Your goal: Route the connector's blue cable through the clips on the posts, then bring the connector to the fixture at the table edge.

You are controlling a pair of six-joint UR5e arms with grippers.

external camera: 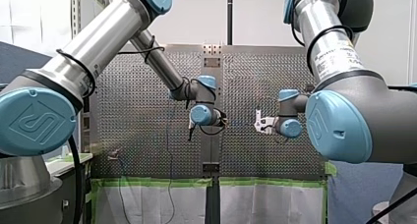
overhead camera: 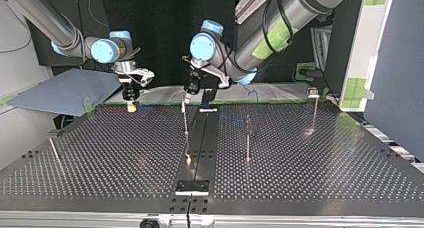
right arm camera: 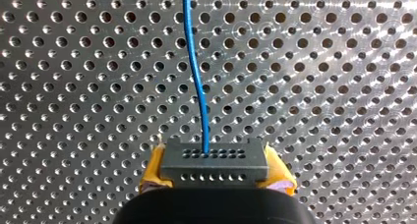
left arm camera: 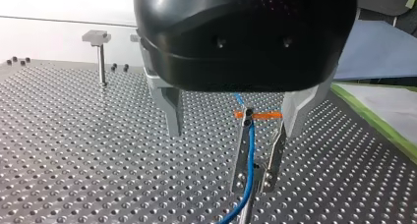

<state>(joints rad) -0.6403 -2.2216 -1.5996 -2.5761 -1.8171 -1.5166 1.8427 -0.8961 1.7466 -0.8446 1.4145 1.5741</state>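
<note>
Clamping the connector (right arm camera: pixel 214 161) in my right hand (right arm camera: pixel 216 174), blue cable (right arm camera: pixel 196 76) in a post's clip (left arm camera: pixel 249 115), my left hand (left arm camera: pixel 235 131) wide

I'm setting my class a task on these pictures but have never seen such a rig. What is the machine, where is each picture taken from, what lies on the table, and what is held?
These are two silver-and-blue robot arms at a perforated metal table. The front view looks from behind the arms. The top view faces them across the table. The other two come from wrist cameras. On the table stand thin metal posts, and a black fixture plate sits at its edge nearest the top view's camera. My right gripper, with yellow pads, is shut on a black rectangular connector, from which a thin blue cable runs. My left gripper is open around a post's clip, where the cable passes.
</note>
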